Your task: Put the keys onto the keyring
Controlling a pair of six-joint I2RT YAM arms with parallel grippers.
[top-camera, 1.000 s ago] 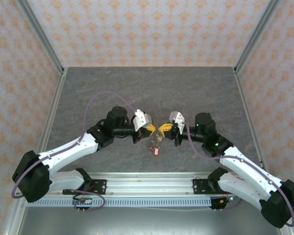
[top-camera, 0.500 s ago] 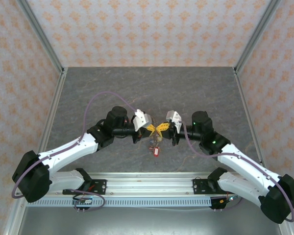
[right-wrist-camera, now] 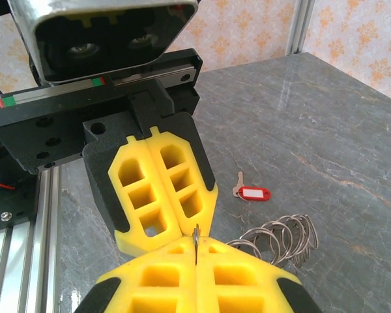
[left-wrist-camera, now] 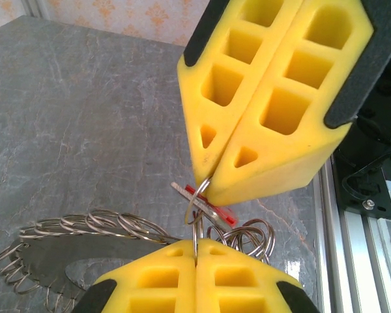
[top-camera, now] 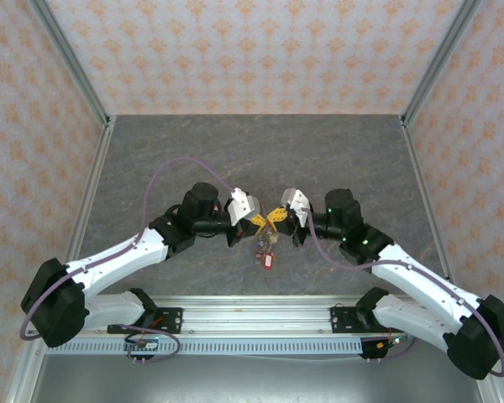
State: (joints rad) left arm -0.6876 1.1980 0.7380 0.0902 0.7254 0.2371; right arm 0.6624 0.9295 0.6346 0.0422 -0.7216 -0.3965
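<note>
Near the middle of the grey bench [top-camera: 235, 151], a little toward the near edge, the two arms meet tip to tip. The left gripper [top-camera: 259, 221] reaches in from the left and the right gripper [top-camera: 283, 217] from the right, with their yellow fingers almost touching.

Both grippers are fully closed. In the left wrist view, the left gripper's fingers are pressed together on a thin wire loop [left-wrist-camera: 195, 225]. The loop runs up to the closed tips of the right gripper, which pinch its other end. The right wrist view shows a sliver of metal standing between the right gripper's shut fingers, directly in front of the left gripper's tips.

The keyring [left-wrist-camera: 55, 257] is below and to the left of the held loop in the left wrist view. It is a flat grey disc with a row of wire rings along its edge. I cannot tell whether it rests on the bench or hangs.

In the top view, the keys [top-camera: 265, 246] are bunched just below the two grippers. One key with a red tag [right-wrist-camera: 251, 193] lies flat on the bench, apart from the cluster of rings.
</note>
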